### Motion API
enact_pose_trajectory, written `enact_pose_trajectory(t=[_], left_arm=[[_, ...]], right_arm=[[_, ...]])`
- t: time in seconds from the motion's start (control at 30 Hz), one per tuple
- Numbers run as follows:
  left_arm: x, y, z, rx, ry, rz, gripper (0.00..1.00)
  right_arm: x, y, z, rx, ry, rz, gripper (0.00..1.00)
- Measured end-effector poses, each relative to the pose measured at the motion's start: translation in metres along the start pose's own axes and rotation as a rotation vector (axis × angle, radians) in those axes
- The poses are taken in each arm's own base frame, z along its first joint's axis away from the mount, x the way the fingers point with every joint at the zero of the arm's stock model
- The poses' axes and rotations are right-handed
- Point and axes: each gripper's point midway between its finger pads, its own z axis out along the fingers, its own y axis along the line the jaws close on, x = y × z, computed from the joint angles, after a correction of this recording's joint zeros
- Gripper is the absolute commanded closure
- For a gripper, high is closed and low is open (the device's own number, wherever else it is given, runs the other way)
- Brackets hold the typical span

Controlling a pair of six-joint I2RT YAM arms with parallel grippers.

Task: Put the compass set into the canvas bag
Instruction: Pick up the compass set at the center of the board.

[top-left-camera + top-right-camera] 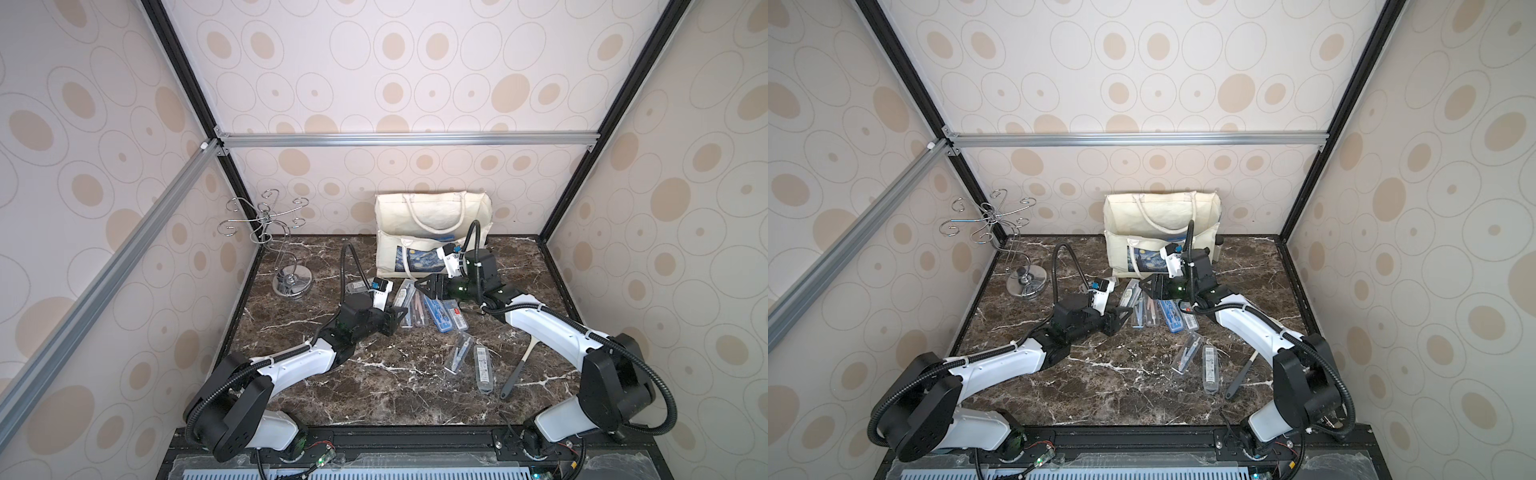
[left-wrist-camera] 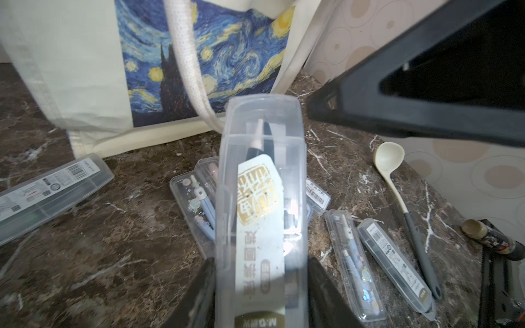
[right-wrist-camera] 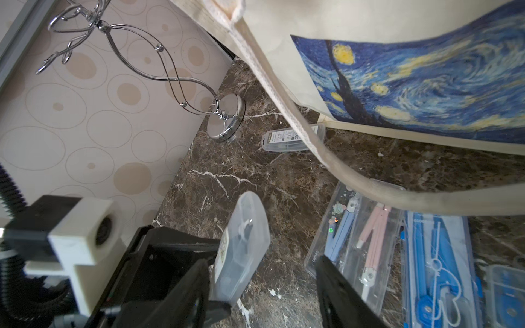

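One compass set (image 2: pixel 261 198) is in hand; none can be seen in the bag. The left gripper (image 1: pixel 400 318) is clamped on one end of it. The free end sticks out toward the canvas bag (image 1: pixel 415 224), and in the right wrist view it looks tilted up clear of the table (image 1: pixel 374 395).

The right gripper (image 1: pixel 419 286) has its jaws apart with nothing between them. It hovers just in front of the bag's print, with a rope handle (image 3: pixel 426 203) hanging across ahead of it.

The bag stands at the back edge against the wall, near the held set but not touching it. Its inside is hidden, so contents unknown.

Judged: the pick is done; the carry and the drop into the bag mouth are left.

Several other cases (image 1: pixel 440 316) lie on the table between the arms and toward the front. A spoon (image 1: pixel 517 370) and a chrome hook stand (image 1: pixel 293 284) sit off to the sides.

Look of the held set: a long clear plastic case with a rounded far end and a lid seam near that end. Inside are a dark compass and a white card with gold print.
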Motion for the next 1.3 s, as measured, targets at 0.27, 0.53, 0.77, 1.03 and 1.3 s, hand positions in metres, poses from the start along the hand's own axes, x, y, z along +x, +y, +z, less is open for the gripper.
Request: enact_pose_trajectory(t=[0.27, 0.53, 0.77, 1.03, 1.3], left_arm=[[0.003, -0.012, 0.000, 0.053, -0.004, 0.008, 0.57], [0.003, -0.012, -0.001, 0.061, -0.023, 0.009, 0.57], [0.000, -0.015, 0.000, 0.075, -0.038, 0.004, 0.57], [0.003, -0.014, 0.000, 0.077, -0.033, -0.008, 0.47], [0.002, -0.016, -0.001, 0.084, -0.051, -0.005, 0.00]], right_arm=[[0.013, 0.011, 0.019, -0.016, 0.060, 0.021, 0.41], [0.013, 0.018, 0.022, -0.028, 0.062, 0.057, 0.58], [0.010, 0.020, 0.022, -0.042, 0.050, 0.081, 0.79], [0.010, 0.027, 0.023, -0.069, 0.056, 0.085, 0.87], [0.011, 0.025, 0.022, -0.051, 0.063, 0.071, 0.88]])
